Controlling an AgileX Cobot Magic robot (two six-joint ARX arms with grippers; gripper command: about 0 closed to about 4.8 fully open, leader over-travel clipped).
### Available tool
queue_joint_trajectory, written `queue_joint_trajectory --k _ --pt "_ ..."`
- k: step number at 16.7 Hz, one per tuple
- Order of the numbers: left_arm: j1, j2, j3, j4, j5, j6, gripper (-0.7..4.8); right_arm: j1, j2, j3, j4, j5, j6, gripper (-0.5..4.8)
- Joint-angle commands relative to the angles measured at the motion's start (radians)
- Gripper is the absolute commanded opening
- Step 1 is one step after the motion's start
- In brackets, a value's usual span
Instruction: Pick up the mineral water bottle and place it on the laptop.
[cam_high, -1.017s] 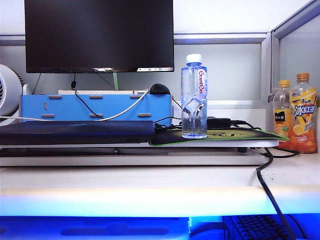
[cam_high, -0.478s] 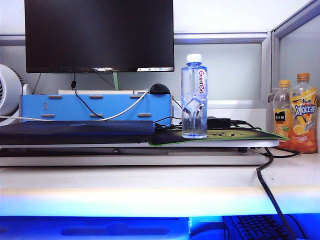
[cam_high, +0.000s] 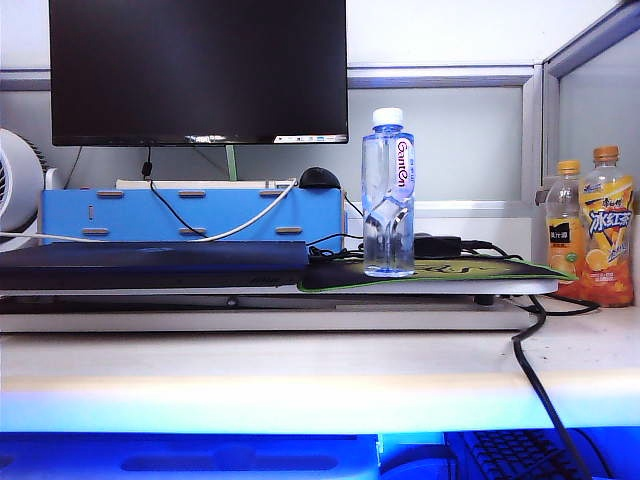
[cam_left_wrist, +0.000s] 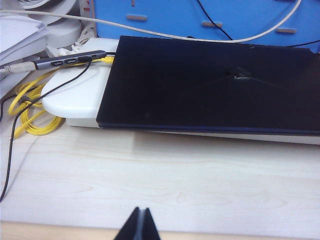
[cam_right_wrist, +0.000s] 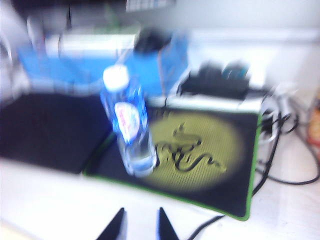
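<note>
The mineral water bottle (cam_high: 388, 195) stands upright on the green-edged mouse mat (cam_high: 470, 270), clear with a white cap and a red-lettered label. The closed dark laptop (cam_high: 150, 262) lies flat to its left on a white stand. Neither gripper shows in the exterior view. In the left wrist view my left gripper (cam_left_wrist: 140, 210) is shut and empty over bare desk, in front of the laptop (cam_left_wrist: 210, 85). The right wrist view is blurred. There my right gripper (cam_right_wrist: 141, 212) stands slightly open and empty, short of the bottle (cam_right_wrist: 129, 127), with the laptop (cam_right_wrist: 45, 130) beside it.
A big black monitor (cam_high: 198, 70) and a blue box (cam_high: 190, 215) stand behind. Two orange-capped juice bottles (cam_high: 607, 225) stand at the far right. A black cable (cam_high: 535, 370) runs over the desk's front edge. Yellow cable (cam_left_wrist: 30, 107) and a USB hub (cam_left_wrist: 70, 59) lie beside the white stand (cam_left_wrist: 80, 95).
</note>
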Motion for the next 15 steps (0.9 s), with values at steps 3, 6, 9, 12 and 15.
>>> queue_joint_trajectory --k 3,6,9,12,15 --pt "0.000 -0.002 0.000 0.001 0.003 0.001 -0.02 0.077 0.314 0.107 -0.010 -0.020 -0.046 3.80" --pt "0.000 -0.002 0.000 0.001 0.003 0.002 -0.02 0.144 0.426 0.109 0.033 -0.020 -0.082 4.79" --pt "0.000 -0.002 0.000 0.001 0.003 0.002 -0.02 0.177 0.482 0.109 0.099 0.003 -0.104 4.79" --pt "0.000 -0.002 0.000 0.001 0.003 0.002 -0.02 0.226 0.573 0.109 0.296 0.087 -0.163 4.79" --pt "0.000 -0.002 0.000 0.001 0.003 0.002 -0.02 0.232 0.688 0.109 0.447 0.092 -0.177 4.79"
